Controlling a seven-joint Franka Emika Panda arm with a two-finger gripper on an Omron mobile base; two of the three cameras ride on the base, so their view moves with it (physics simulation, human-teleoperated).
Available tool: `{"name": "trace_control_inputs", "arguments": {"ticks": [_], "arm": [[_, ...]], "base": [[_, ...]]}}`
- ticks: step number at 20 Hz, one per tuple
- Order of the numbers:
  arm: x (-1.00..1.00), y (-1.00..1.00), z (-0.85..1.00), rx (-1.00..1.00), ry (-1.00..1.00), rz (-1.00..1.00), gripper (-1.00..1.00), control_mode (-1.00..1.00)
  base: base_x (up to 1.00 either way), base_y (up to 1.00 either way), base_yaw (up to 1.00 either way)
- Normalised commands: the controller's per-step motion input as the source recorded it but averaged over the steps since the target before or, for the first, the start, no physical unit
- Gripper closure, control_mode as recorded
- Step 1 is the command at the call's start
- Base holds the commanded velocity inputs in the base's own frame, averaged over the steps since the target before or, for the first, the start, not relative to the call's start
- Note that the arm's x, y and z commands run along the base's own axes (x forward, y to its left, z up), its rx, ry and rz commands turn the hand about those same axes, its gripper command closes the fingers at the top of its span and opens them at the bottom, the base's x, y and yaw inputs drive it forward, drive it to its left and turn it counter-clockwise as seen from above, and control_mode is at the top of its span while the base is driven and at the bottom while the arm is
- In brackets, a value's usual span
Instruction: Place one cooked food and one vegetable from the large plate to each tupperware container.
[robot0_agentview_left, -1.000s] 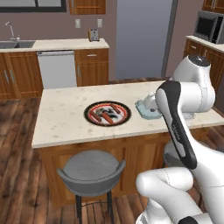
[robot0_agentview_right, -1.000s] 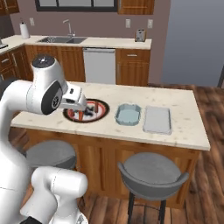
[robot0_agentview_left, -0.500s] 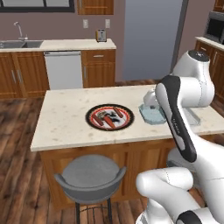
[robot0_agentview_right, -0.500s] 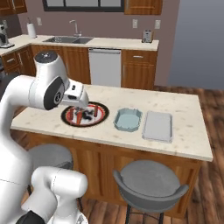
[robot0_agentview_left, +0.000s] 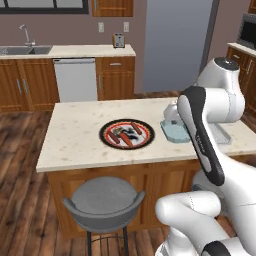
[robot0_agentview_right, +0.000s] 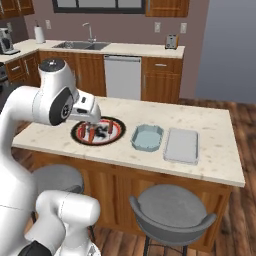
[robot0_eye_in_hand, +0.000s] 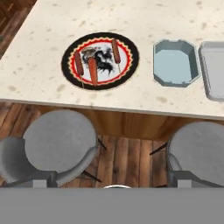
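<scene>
Room: kitchen with wood floor, island worktop (robot0_eye_in_hand: 39, 65) of pale speckled stone, two grey stools (robot0_eye_in_hand: 57, 144) along its near edge.
Fingers: spread wide, holding nothing, above the near edge of the worktop; gripper (robot0_agentview_right: 95, 122) hangs short of the plate's near side.
Large plate (robot0_eye_in_hand: 100, 61): near the worktop's near edge, left of the tubs, bare stone all round it.
Food on plate: sausages on sticks (robot0_eye_in_hand: 116, 51) and a carrot (robot0_eye_in_hand: 93, 71), long axes running roughly near-to-far across the worktop.
Tupperware containers: octagonal tub (robot0_eye_in_hand: 176, 62) just beside the plate; rectangular tub (robot0_eye_in_hand: 213, 70) just beyond it, towards the right end.
</scene>
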Motion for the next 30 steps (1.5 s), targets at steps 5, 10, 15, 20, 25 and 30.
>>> {"name": "trace_control_inputs", "arguments": {"ticks": [5,10,15,20,25,30], "arm": [[1.00,0.00,-0.61,0.00,0.14,0.09,-1.00,-1.00],[1.00,0.00,-0.57,-0.03,0.11,0.01,-1.00,-1.00],[1.00,0.24,-0.41,-0.09,0.04,0.00,-1.00,-1.00],[1.00,0.05,-0.38,-0.01,0.02,0.03,-1.00,-1.00],[0.98,0.00,-0.38,0.00,0.03,0.05,-1.00,-1.00],[0.88,0.00,-0.51,-0.01,0.01,0.02,-1.00,-1.00]], "base": [[0.00,0.00,0.00],[0.00,0.00,0.00],[0.00,0.00,0.00],[0.00,0.00,0.00],[0.00,0.00,0.00],[0.00,0.00,0.00]]}}
